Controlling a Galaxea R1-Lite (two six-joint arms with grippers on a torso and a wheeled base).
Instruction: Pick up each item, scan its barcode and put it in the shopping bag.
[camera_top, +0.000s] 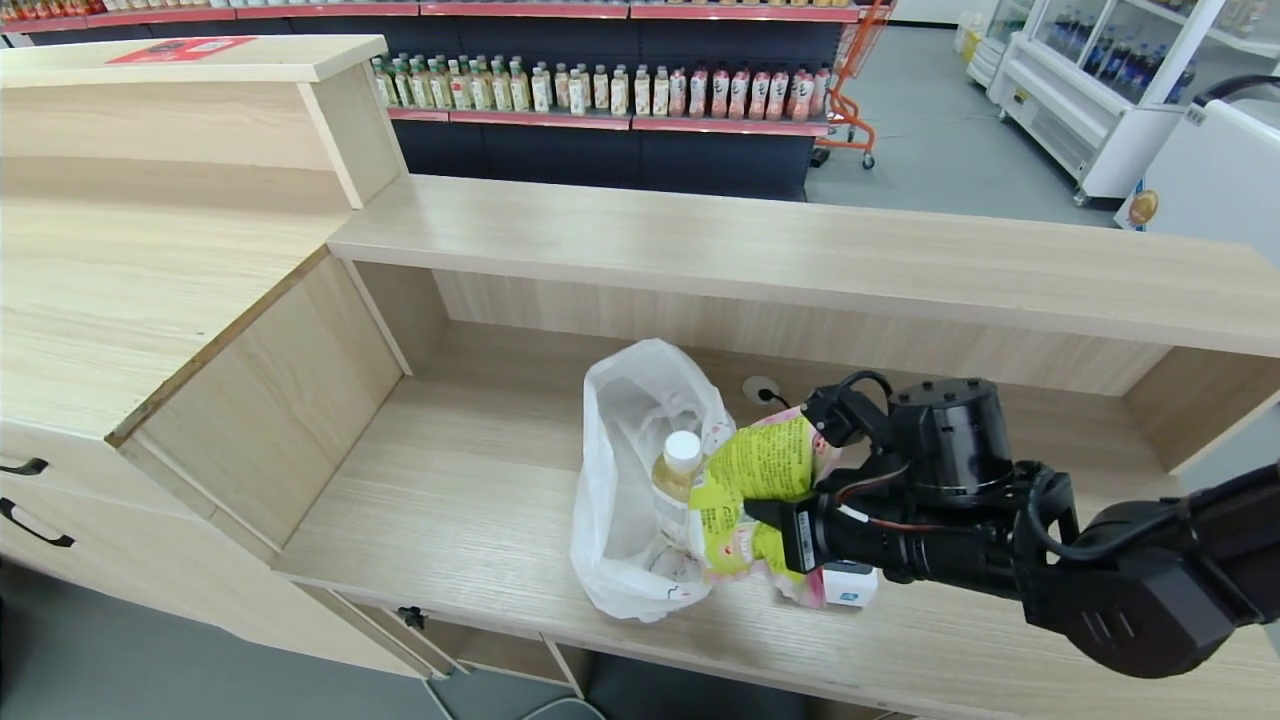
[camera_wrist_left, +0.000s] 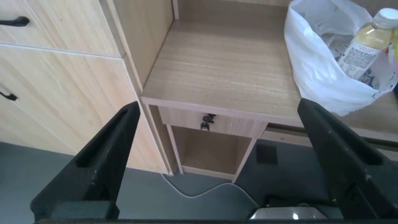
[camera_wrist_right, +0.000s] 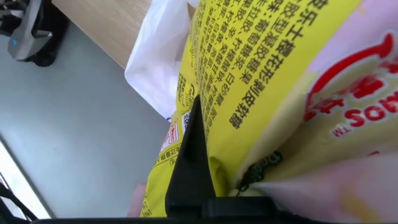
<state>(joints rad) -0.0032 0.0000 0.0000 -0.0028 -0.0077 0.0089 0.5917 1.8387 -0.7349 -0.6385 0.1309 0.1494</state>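
A white plastic shopping bag (camera_top: 625, 480) stands open on the lower counter shelf, with a bottle of pale drink (camera_top: 678, 465) upright inside it. My right gripper (camera_top: 775, 515) is shut on a yellow-green and pink snack packet (camera_top: 750, 480), held at the bag's right side, against its mouth. The packet (camera_wrist_right: 280, 93) presses close to the right wrist camera, one dark finger (camera_wrist_right: 189, 162) lying across it. My left gripper (camera_wrist_left: 217, 162) hangs open above and just in front of the counter's front edge, nothing between its fingers; the bag (camera_wrist_left: 323, 56) and bottle (camera_wrist_left: 367, 40) lie beyond it.
A small white and blue box (camera_top: 850, 585) sits on the counter under my right arm. A cable port (camera_top: 760, 388) is set in the shelf behind the bag. The raised counter top (camera_top: 800, 250) overhangs the shelf; a side wall (camera_top: 280, 400) closes it on the left. A drawer lock (camera_wrist_left: 207, 120) shows below.
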